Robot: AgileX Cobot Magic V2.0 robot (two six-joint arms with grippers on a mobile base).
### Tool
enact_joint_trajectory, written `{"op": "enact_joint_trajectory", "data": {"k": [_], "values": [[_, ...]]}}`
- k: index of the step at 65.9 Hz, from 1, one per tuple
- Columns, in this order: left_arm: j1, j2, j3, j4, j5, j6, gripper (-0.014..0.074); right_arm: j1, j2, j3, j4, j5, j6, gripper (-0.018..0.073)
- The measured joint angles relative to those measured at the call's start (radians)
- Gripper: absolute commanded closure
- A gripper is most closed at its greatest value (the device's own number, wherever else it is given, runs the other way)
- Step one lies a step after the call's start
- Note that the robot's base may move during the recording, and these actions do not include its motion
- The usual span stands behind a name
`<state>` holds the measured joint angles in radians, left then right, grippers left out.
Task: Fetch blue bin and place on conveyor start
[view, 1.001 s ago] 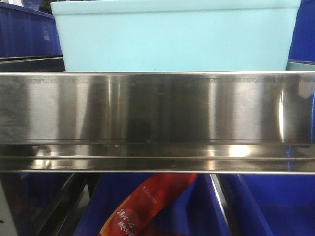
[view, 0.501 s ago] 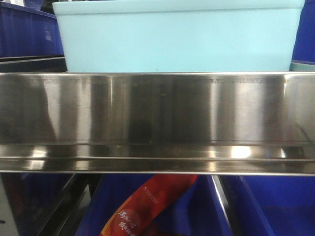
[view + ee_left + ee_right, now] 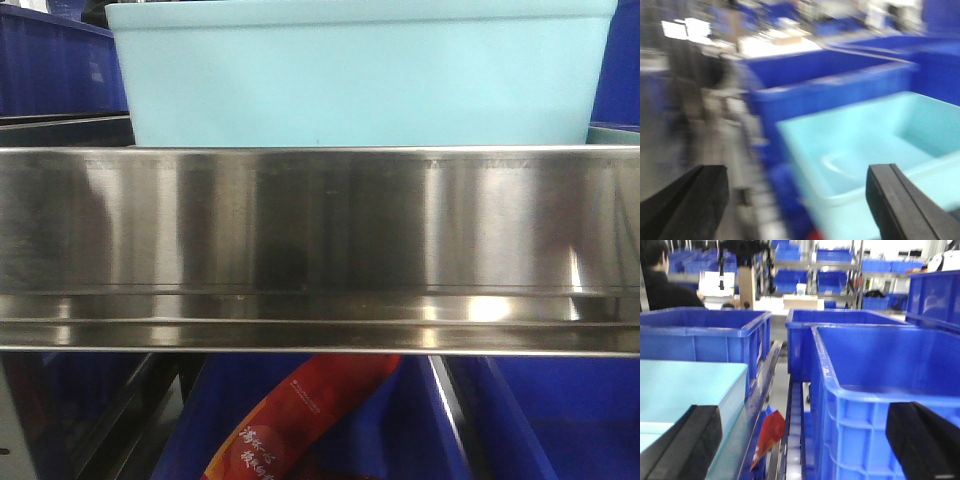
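The blue bin (image 3: 360,80), a pale turquoise smooth-walled tub, stands on the shelf right behind the steel rail in the front view. The left wrist view is blurred. There the blue bin (image 3: 865,145) lies empty below, and my left gripper (image 3: 797,205) is open, one finger outside the bin's left wall and the other over its near rim. My right gripper (image 3: 802,445) is open with nothing held, over the gap between a pale turquoise tub (image 3: 685,385) and a dark blue bin. I cannot tell whether that tub is the same bin. The conveyor start is out of view.
A shiny stainless-steel shelf rail (image 3: 320,240) fills the middle of the front view. Dark royal-blue ribbed bins (image 3: 880,390) stand to the right and behind. A red packet (image 3: 769,432) hangs in the gap below. A person (image 3: 660,285) stands at the far left.
In the front view the turquoise bin has shifted very slightly down and right, and the reflections on the steel rail have moved. No gripper shows in that view.
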<state>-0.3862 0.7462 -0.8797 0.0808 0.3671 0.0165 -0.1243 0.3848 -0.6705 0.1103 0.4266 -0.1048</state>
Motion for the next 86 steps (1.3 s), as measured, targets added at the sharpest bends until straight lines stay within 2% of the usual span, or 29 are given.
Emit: {"op": "enact_joint_trajectory", "data": {"k": [6,12,22,32,43,57,65,86], "values": [[-0.08,0.114,-0.093,-0.023,0.042,0.002,0.013,0.03,0.078,-0.06,0.0,0.03,-0.002,-0.001],[-0.113,0.237,-0.187,-0.045,0.087,0.004,0.013,0.069,0.171,-0.13,-0.002,0.073,-0.004,-0.001],[-0.121,0.45,-0.39,-0.07,0.202,-0.001,0.013,0.157,0.379,-0.303,-0.002,0.164,-0.004,-0.001],[-0.121,0.63,-0.592,-0.064,0.332,-0.065,0.013,0.208,0.598,-0.506,0.005,0.269,-0.004,-0.001],[-0.059,0.79,-0.764,-0.064,0.452,-0.131,0.013,0.211,0.826,-0.726,0.011,0.419,0.029,-0.001],[0.036,0.92,-0.834,-0.068,0.502,-0.147,0.013,0.211,1.035,-0.925,0.013,0.537,0.08,-0.001],[0.061,0.976,-0.837,-0.068,0.515,-0.149,0.013,0.211,1.133,-0.975,0.013,0.559,0.105,-0.001],[0.063,1.064,-0.84,-0.081,0.518,-0.149,0.0132,0.211,1.316,-0.983,0.013,0.578,0.114,-0.001]]}}
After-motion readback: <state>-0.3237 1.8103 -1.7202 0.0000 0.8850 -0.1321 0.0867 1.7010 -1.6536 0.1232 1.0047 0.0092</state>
